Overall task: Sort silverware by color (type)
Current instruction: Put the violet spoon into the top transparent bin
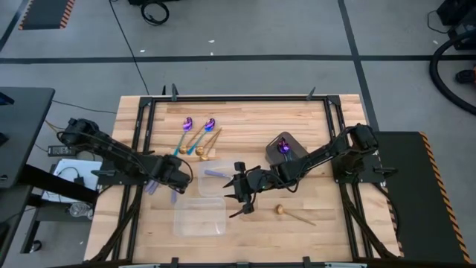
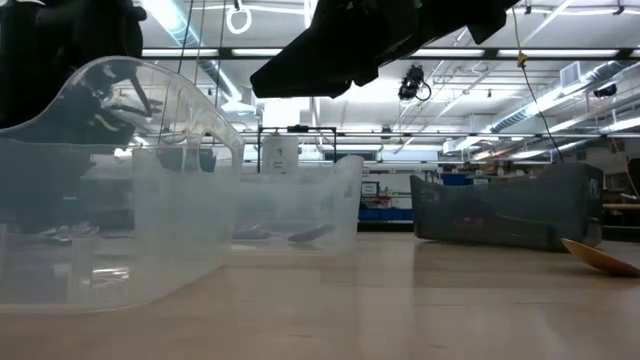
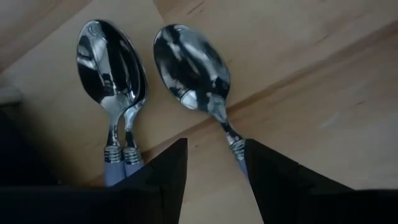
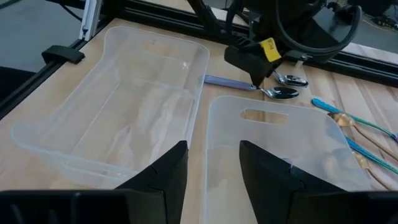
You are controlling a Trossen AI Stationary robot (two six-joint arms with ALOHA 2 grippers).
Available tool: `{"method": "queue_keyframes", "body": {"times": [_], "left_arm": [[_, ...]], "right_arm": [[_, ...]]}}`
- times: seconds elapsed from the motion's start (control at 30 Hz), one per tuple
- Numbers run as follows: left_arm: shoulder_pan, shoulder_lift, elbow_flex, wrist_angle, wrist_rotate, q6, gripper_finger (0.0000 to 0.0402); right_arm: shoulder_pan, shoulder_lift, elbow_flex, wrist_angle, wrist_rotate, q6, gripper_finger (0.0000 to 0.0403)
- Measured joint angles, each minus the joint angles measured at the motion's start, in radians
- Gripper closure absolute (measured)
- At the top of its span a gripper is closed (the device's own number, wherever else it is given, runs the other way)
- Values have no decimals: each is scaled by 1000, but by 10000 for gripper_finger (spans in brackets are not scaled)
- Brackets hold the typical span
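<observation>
Three silver spoons with lavender handles lie flat on the wood left of the clear trays: a stacked pair [image 3: 112, 68] and a single one [image 3: 193, 68]. My left gripper [image 3: 216, 180] points down over their necks, open, with bare wood in the gap. It also shows in the high view [image 1: 175, 184]. The handles run out of sight behind its fingers. Purple-blue and gold spoons [image 1: 197, 138] lie at the far middle. One purple spoon [image 1: 283, 147] is in the dark grey tray [image 1: 296, 152]. My right gripper [image 1: 239, 195] hangs open above the trays' right ends. My left gripper comes from above at the single silver spoon's neck [image 3: 235, 144], which passes under one finger [image 3: 267, 180]. That finger hides the handle, and I cannot tell whether it touches the spoon. The spoon lies flat on the table.
Two clear plastic trays sit side by side mid-table, the far one [image 1: 212, 179] and the near one [image 1: 199, 216]. A lavender-handled piece [image 1: 216, 173] shows in the far one. A gold spoon [image 1: 291, 214] lies near the front right. A black frame [image 1: 238, 97] borders the wood.
</observation>
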Motion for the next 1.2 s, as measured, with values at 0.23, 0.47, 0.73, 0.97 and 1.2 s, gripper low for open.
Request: {"method": "queue_keyframes", "body": {"times": [0.23, 0.47, 0.73, 0.97, 1.2], "left_arm": [[32, 1, 0, 54, -28, -8, 235], [63, 59, 0, 51, -6, -38, 235], [95, 138, 6, 72, 50, 10, 249], [122, 139, 5, 89, 51, 85, 291], [121, 140, 4, 104, 28, 136, 374]], "right_arm": [[15, 0, 0, -2, 0, 20, 247], [25, 0, 0, -4, 1, 21, 247], [27, 0, 0, -8, 1, 28, 247], [27, -1, 0, -9, 1, 30, 247], [27, -1, 0, -10, 1, 30, 247]]}}
